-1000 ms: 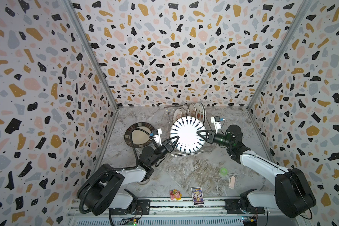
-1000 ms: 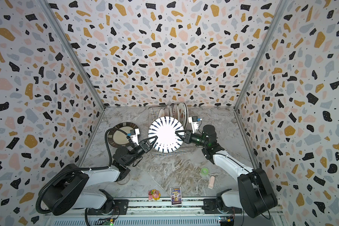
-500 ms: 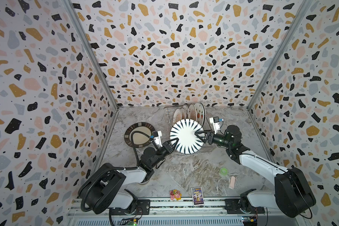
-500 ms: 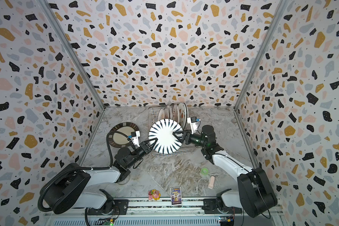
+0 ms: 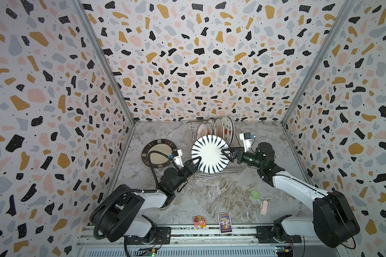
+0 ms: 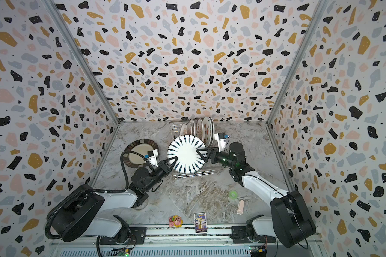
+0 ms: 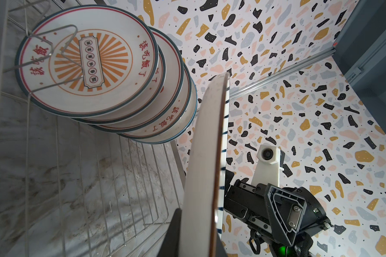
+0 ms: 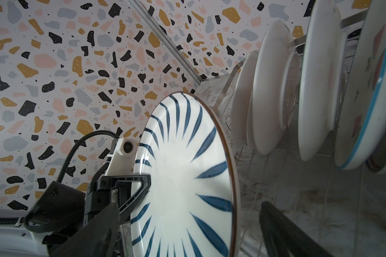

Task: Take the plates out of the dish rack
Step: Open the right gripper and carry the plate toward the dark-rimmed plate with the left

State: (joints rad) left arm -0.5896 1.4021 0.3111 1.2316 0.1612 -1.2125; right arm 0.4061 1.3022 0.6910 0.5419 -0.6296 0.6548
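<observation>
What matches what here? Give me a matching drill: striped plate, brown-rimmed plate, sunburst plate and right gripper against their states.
Things:
1 striped plate
2 brown-rimmed plate
3 sunburst plate
4 right gripper

States:
A open, straddling a plate's rim
B flat on the table beside the dish rack
C pinched by the left gripper
D standing in the rack

Pairs: 1-C, 2-B, 3-D, 4-A

The left arm (image 5: 152, 197) and right arm (image 5: 295, 187) had white shells and bulky black joints. A ribbed black hose (image 5: 153, 171) trailed off the left. White camera brackets (image 5: 245, 140) sat on each wrist. The right gripper (image 5: 225, 155) had black triangular open-frame fingers (image 7: 285, 211) with silver screws, a green light (image 7: 284, 250) behind.
</observation>
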